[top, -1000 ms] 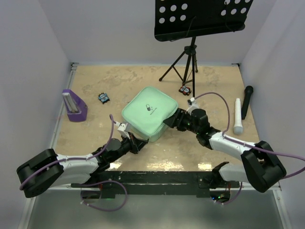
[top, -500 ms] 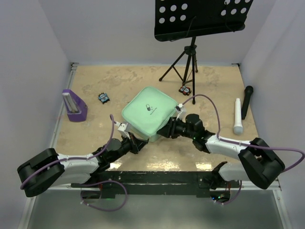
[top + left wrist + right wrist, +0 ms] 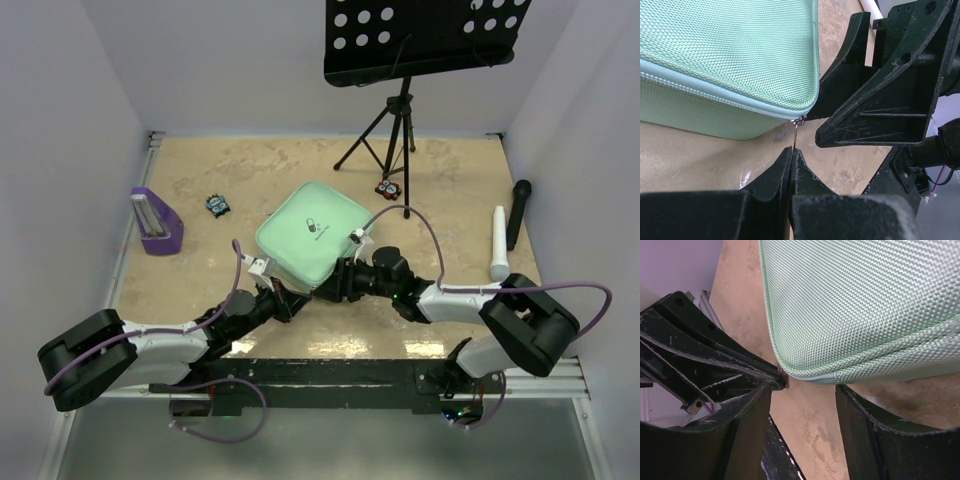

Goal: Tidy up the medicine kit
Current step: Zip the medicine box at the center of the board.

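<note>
The medicine kit (image 3: 312, 235) lies closed mid-table, a mint-green woven case with a small pill logo on its lid. My left gripper (image 3: 288, 298) is at the kit's near corner, shut on the thin metal zipper pull (image 3: 797, 132), which runs down between its fingertips (image 3: 791, 150). From the right, my right gripper (image 3: 332, 288) reaches to the same corner and stands open (image 3: 802, 390), holding nothing. The kit's rounded corner (image 3: 860, 305) sits just above its fingers. The left gripper's fingers (image 3: 715, 365) almost touch them.
A purple stand (image 3: 155, 222) sits at the left. Behind the kit are a music stand's tripod (image 3: 395, 130) and two small dark objects (image 3: 217, 205) (image 3: 388, 188). A white microphone (image 3: 498, 243) and a black one (image 3: 517, 212) lie at the right.
My right gripper has slid left along the kit's near right side to its near corner, close to the left gripper. The left gripper and the kit have stayed put.
</note>
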Motion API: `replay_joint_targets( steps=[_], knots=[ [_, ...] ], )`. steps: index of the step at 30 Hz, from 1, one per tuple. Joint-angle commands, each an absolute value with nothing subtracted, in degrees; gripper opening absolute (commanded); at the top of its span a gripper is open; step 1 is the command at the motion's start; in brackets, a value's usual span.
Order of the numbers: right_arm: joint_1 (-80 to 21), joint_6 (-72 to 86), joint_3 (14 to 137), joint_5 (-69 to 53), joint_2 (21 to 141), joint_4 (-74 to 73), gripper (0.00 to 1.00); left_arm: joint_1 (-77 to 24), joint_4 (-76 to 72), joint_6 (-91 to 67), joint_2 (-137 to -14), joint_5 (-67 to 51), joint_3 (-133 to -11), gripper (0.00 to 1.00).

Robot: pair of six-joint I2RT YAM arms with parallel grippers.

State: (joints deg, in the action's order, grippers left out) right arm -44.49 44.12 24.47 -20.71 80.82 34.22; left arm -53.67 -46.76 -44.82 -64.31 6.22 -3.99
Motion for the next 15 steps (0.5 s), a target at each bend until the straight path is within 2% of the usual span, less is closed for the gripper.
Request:
replay_joint_targets(
  steps=[1, 15],
  knots=[
    [-45.4, 47.7, 27.2, -21.4, 81.7, 39.8, 0.59, -53.7, -42.5, -43.7, -64.6, 7.5, -3.7, 0.0],
    [-48.5, 53.2, 29.8, -19.9, 84.5, 41.9, 0.63, -53.7, -43.6, -43.6, -64.6, 7.6, -3.3, 0.0]
  ],
)
